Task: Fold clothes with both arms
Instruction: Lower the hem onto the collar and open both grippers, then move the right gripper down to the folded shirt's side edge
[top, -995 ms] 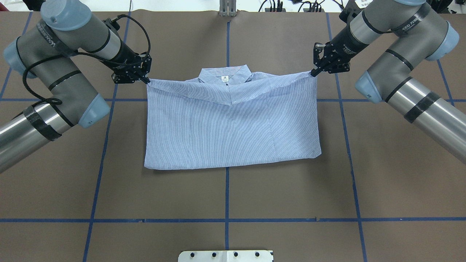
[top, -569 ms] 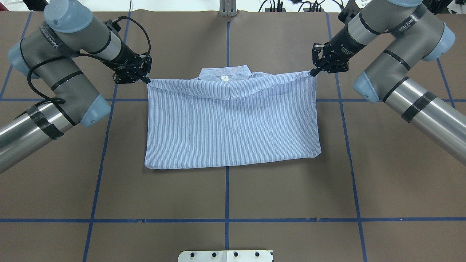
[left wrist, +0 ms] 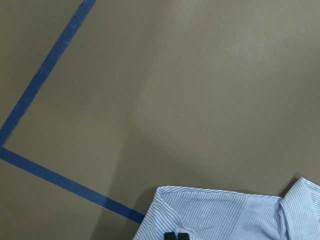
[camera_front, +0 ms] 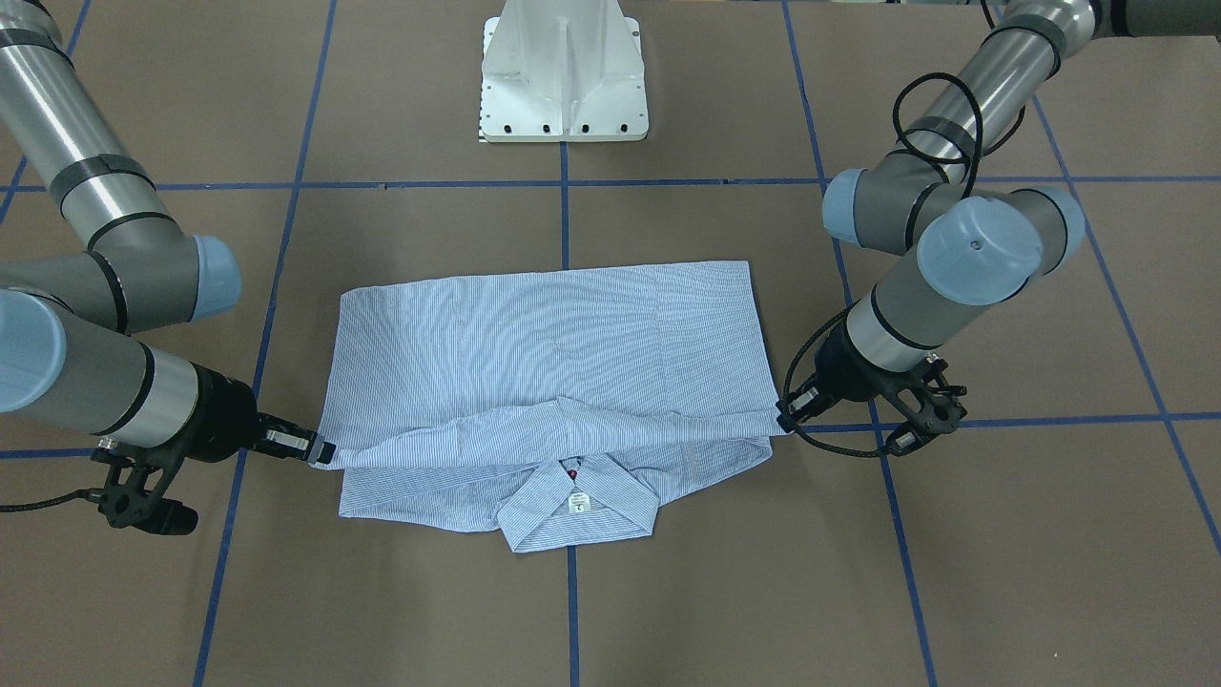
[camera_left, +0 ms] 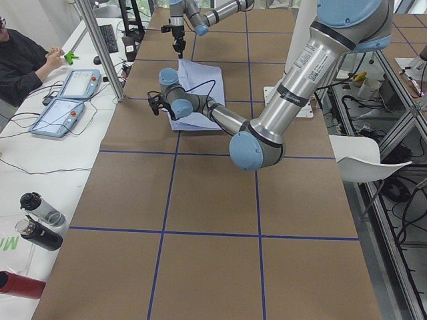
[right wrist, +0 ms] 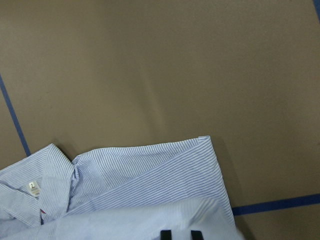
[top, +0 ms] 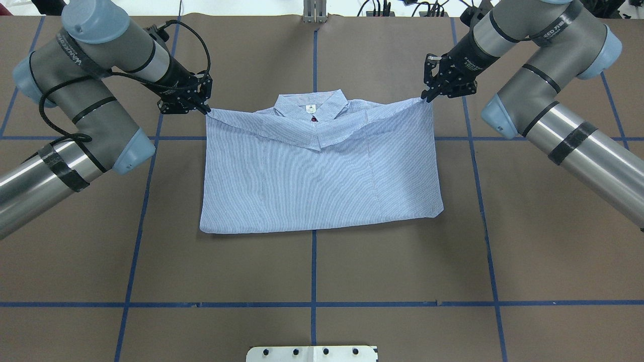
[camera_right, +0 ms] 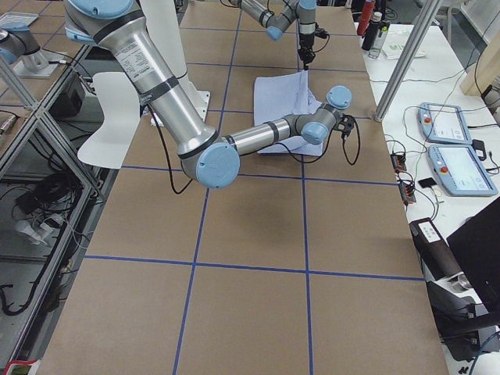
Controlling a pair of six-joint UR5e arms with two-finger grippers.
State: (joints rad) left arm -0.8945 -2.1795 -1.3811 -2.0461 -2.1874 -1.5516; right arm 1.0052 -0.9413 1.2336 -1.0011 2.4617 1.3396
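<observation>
Two corners of the light blue-and-white striped shirt (top: 322,181) are being released by black left gripper (top: 206,109) and right gripper (top: 426,98)

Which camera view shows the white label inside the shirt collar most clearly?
The right wrist view: the label appears largest there, its printed mark visible. The front-facing and overhead views show it smaller, inside the collar. The left wrist view misses it; the side views are too distant.

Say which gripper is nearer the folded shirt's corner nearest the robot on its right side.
Right. The right gripper is releasing the far corner along that same side edge of the shirt; the left gripper is releasing the diagonally opposite corner.
</observation>
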